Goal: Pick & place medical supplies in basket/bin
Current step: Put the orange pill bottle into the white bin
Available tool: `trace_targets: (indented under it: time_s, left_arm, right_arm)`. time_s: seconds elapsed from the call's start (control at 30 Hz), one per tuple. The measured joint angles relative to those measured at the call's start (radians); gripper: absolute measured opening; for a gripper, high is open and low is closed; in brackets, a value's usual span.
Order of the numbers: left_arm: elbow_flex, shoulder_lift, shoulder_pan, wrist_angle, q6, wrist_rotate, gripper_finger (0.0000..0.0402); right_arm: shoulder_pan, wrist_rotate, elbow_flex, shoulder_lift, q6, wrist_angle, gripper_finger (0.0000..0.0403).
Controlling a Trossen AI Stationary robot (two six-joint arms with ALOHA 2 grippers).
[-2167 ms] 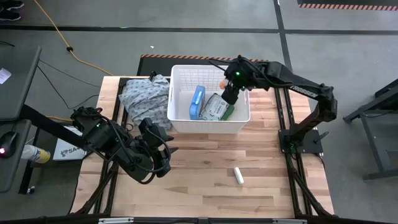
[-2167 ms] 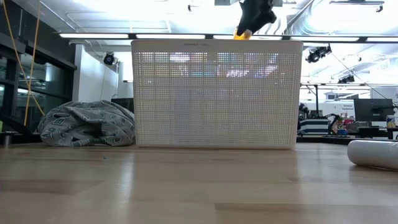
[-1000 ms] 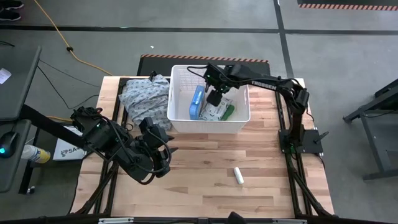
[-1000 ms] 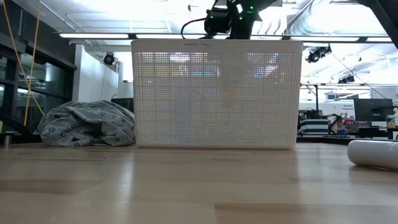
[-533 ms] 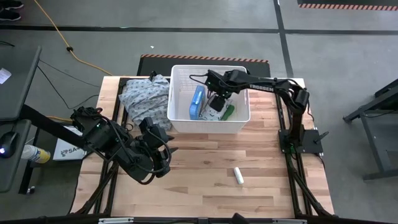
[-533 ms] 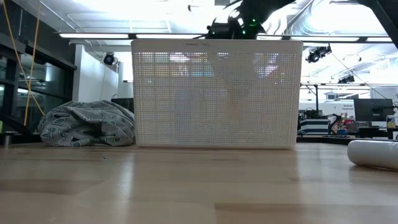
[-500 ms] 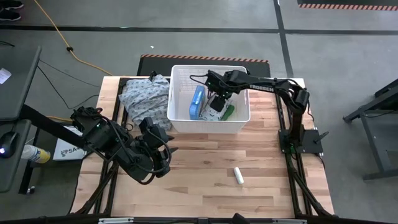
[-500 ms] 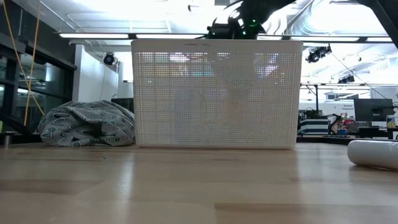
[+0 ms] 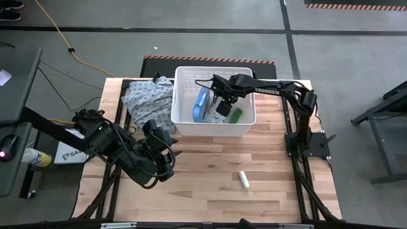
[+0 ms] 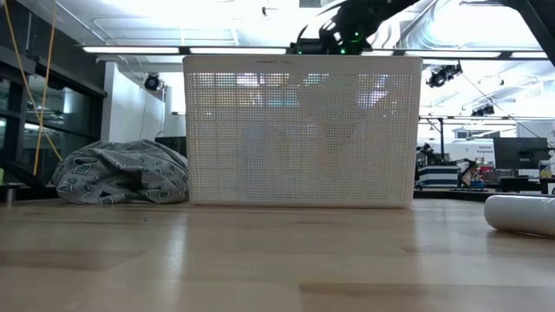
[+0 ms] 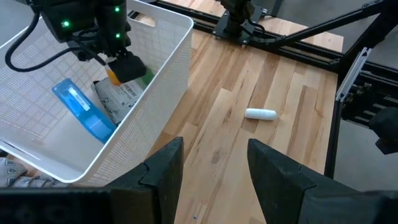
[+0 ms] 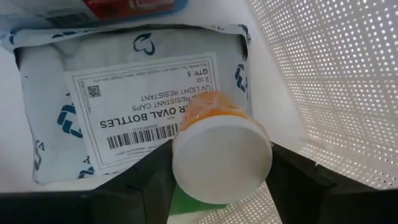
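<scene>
The white gridded basket [image 9: 213,69] stands at the table's far middle. Inside it lie the blue-white packet [image 9: 201,104], the grey-white soft pack [image 12: 124,99] and the green bar [image 9: 234,115]. My right gripper [image 9: 222,105] reaches down into the basket above the pack, shut on the orange vial [image 12: 221,155], whose white round end faces the wrist camera. The white tube [image 9: 243,179] lies on its side on the bare wood, near the front. My left gripper [image 11: 211,180] waits open over the table's near left. My right gripper pinches the orange vial between its two fingers [image 12: 146,180], one on either side of the body just behind the white end [image 12: 186,168]. The fingers point down into the basket from above. The vial is over the grey-white pack; whether it touches the pack I cannot tell.
A crumpled grey patterned cloth [image 9: 148,95] lies against the basket's left wall. The basket's near wall [image 10: 303,130] hides its contents in the low view. Open wood spreads between the basket and the near edge, with only the tube [image 11: 260,114] on it.
My right gripper has sunk deep into the basket, toward the near wall, over the grey-white pack, with the vial still between its fingers. The left arm and the tube have kept still.
</scene>
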Motion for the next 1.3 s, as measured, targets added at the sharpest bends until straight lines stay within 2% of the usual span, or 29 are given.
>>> trace_targets:
  time_s: [0.4,0.67,1.3]
  left_arm:
    - [0.0,0.0,0.0,0.0,0.0,0.003,0.0211]
    - [0.0,0.0,0.0,0.0,0.0,0.003,0.0211]
    - [0.0,0.0,0.0,0.0,0.0,0.003,0.0211]
  right_arm:
    - [0.0,0.031,-0.002,0.002,0.0,0.008,0.0253]
    - [0.0,0.063,-0.002,0.002,0.0,0.007,0.0257]
    - [0.0,0.06,-0.002,0.002,-0.037,-0.001,0.0258]
